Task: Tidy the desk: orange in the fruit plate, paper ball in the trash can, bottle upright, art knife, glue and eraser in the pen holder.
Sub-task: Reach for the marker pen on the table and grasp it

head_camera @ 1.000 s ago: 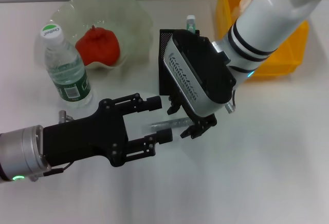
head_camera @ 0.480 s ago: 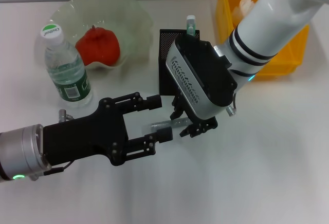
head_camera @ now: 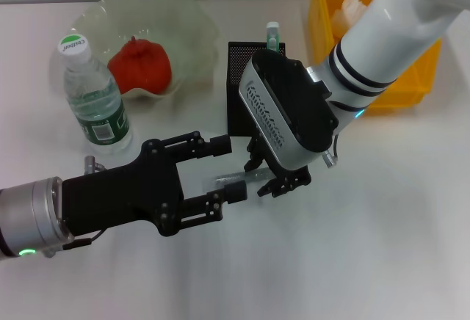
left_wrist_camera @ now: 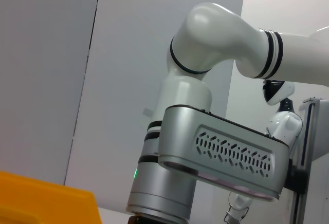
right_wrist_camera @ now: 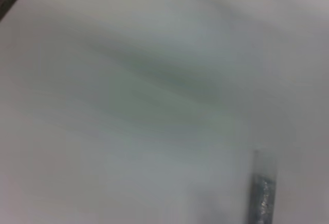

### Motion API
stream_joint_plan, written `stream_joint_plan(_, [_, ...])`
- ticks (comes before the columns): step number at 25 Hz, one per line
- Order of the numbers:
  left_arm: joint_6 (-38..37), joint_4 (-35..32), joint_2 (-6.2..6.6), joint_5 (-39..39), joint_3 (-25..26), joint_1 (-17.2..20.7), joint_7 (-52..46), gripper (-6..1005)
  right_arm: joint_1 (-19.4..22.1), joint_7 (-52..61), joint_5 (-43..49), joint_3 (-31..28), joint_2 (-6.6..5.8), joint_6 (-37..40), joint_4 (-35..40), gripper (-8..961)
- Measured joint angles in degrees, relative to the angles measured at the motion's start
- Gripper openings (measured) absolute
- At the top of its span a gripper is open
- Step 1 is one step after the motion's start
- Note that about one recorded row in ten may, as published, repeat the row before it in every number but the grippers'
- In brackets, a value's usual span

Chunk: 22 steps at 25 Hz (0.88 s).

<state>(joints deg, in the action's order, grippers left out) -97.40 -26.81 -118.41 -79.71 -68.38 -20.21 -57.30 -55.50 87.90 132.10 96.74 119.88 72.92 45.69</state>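
1. Far left on the bench (head_camera: 382,246), the water bottle (head_camera: 94,100) stands upright beside the fruit plate (head_camera: 183,23), which holds a red-orange fruit (head_camera: 141,64); both steps look finished.
2. Lower left, the left gripper (head_camera: 224,169) reaches toward the middle with its jaws spread and nothing between them, hovering just beside the work.
3. At centre, a slim silvery stick, probably the art knife (head_camera: 239,178), lies flat on the bench. The right gripper (head_camera: 275,182) is down over one end of it; its jaws appear to straddle or pinch it, but I cannot tell whether they are pressed together. The right wrist view shows only a grey tip (right_wrist_camera: 261,193).
4. Judged step: picking up the knife for the black mesh pen holder (head_camera: 239,100) just behind, where a green-capped stick (head_camera: 273,32) already stands.
5. Next move calls for a firm pinch, a straight lift, tilting the knife upright, then a short carry back over the holder's rim.
6. Room is tight: the left jaws are just beside the knife's other end, the holder wall is close behind, and the yellow bin (head_camera: 411,78) stands on the right. Open bench lies in front.
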Motion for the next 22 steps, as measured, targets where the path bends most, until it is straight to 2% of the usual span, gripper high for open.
stream_joint_plan(9, [0.0,0.0,-0.12,0.0,0.0,-0.2,-0.1,661,-1.0,0.5,0.4,-0.4,-0.28,1.6,-1.5,407])
stream_joint_plan(22, [0.0,0.6,-0.16,0.0,0.0,-0.3,-0.1,661,-0.5,2.2,4.1,-0.6,-0.35,1.6,-1.3,407])
